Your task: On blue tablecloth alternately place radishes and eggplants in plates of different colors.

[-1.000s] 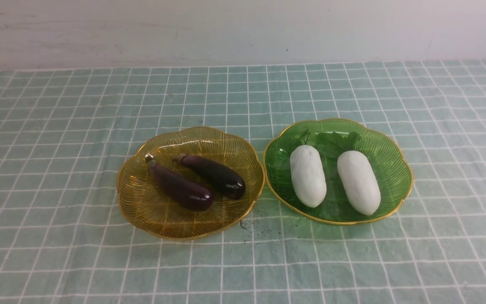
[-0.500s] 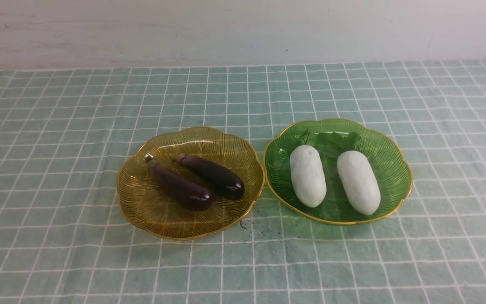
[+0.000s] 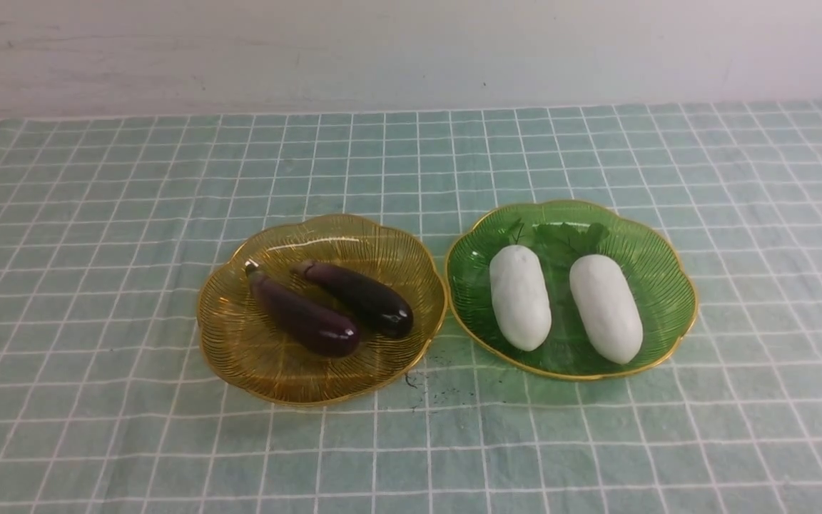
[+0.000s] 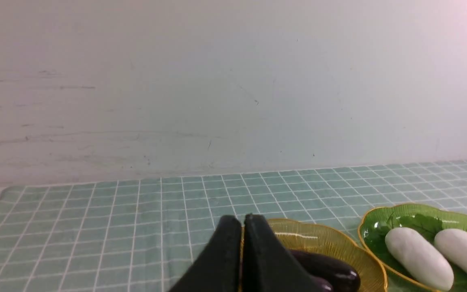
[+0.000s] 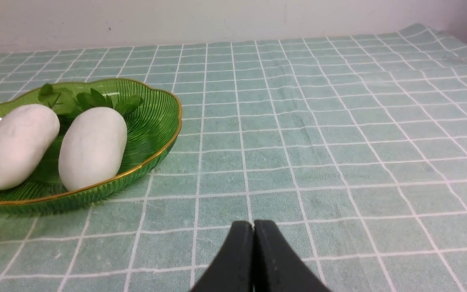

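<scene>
Only the left hand stirring across the last second: same layout, no shift in either plate or its load. Left hand (image 4: 243,227) pressed fully together, gripping nothing, held high and well short of the amber plate (image 3: 240,343). Both eggplants (image 3: 302,315) (image 3: 361,297) lying side by side inside that plate, well beyond and below the left fingertips, stems pointing away. Right hand (image 5: 253,232) likewise clamped flat and empty, over bare blue tablecloth (image 3: 97,214), with the green plate (image 3: 657,285) off to its inner side, near but apart. Both radishes (image 3: 520,297) (image 3: 606,307) resting in there, close together, leafy tips at the far end. Amber and green rims almost touching between the two hands. Judging by that: sorting looks finished, eggplants in one colour, radishes in the other, nothing loose on the worktop. Sorted plates plus empty hands suggests a wrap-up move, not a fresh reach. No further pick apparently needed.
</scene>
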